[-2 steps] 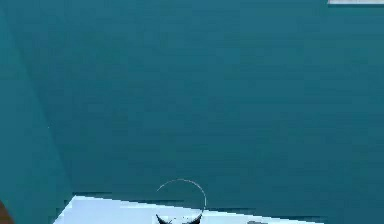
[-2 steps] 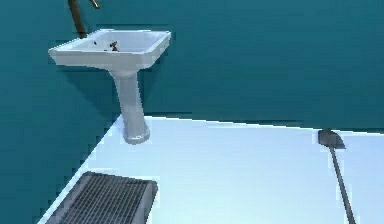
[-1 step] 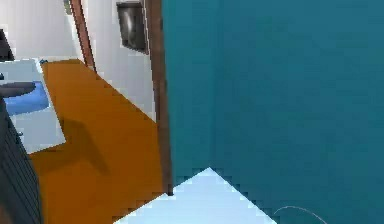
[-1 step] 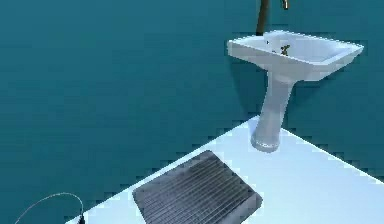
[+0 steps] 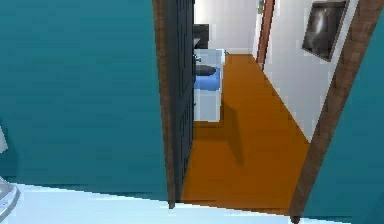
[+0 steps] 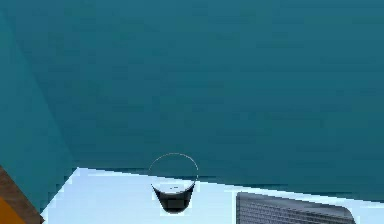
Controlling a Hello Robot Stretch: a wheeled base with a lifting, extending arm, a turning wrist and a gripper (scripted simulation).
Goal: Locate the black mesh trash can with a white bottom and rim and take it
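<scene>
The trash can stands upright on the pale floor in the arm side view, low and just left of the middle, near the foot of a teal wall. Its body is dark mesh under a thin pale ring of a rim, with something whitish inside. To its right, apart from it, a grey ribbed thing lies at the near edge. An orange-brown wedge cuts the near left corner.

In the forward view a dark door frame stands beside another teal wall. Past it an orange-brown floor runs far down a corridor. A white and blue unit sits on the corridor's left, and a dark picture hangs on the white wall to the right.

I cannot tell the state of the hand.
</scene>
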